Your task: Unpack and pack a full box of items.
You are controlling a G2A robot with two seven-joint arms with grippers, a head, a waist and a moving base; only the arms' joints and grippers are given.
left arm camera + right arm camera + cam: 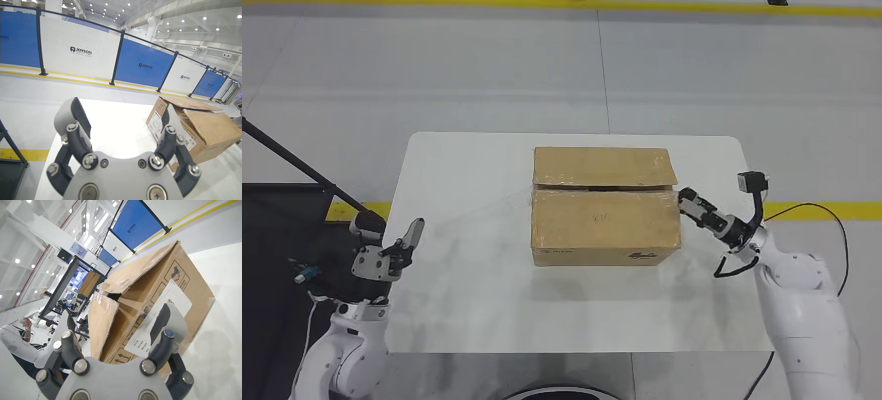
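Observation:
A brown cardboard box stands in the middle of the white table, its two top flaps folded down with a narrow gap between them. My left gripper hovers open over the table's left edge, well apart from the box; its fingers hold nothing. My right gripper is open at the box's right end, close to the upper corner. In the right wrist view the box fills the space ahead of the gripper, and its end face bears a white label.
A black stand slants beside the table's left side over a dark mat. Bare table surface lies all around the box. Yellow floor lines run past both table ends.

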